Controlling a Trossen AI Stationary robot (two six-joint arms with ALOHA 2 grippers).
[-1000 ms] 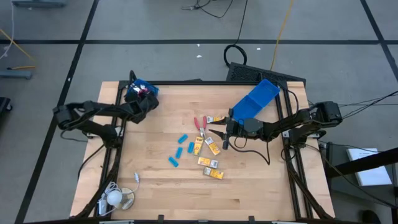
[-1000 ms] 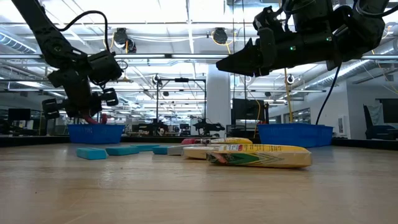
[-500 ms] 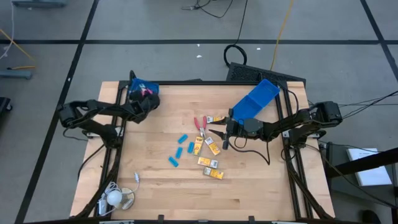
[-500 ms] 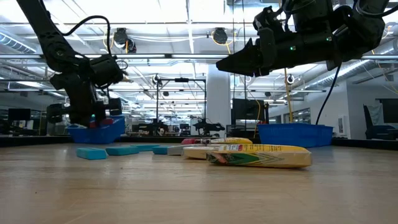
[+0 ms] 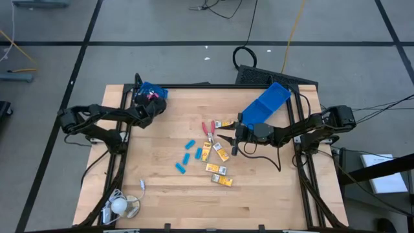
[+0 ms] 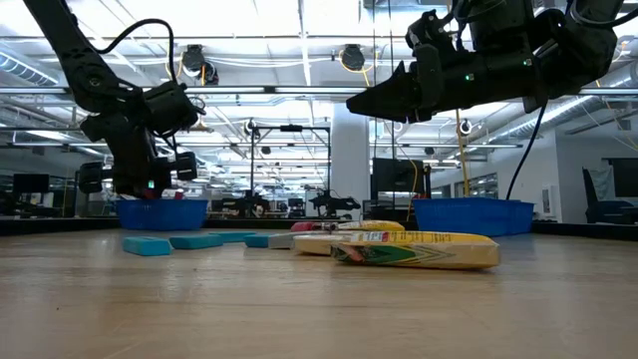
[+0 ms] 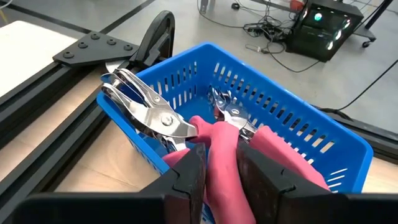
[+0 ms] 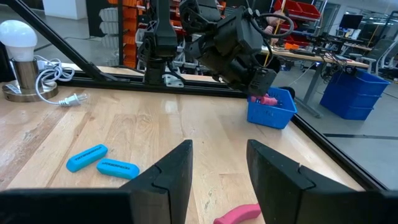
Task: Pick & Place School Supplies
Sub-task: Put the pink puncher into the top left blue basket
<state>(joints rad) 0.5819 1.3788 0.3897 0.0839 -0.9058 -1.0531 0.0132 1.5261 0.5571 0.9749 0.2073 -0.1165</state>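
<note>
The left gripper (image 7: 214, 171), clamped on pink-handled metal pliers-like scissors (image 7: 180, 127), hangs over the small blue slotted plastic bin (image 7: 311, 134) (near its rim); released off-centre, they could catch there. The right gripper (image 8: 219, 165) waits, fingers apart.

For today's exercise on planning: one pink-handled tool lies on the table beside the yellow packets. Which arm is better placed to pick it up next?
The right. Its gripper hovers with jaws open beside the pink-handled tool, while the left gripper is occupied, shut on another pink-handled tool over the small blue bin.
</note>
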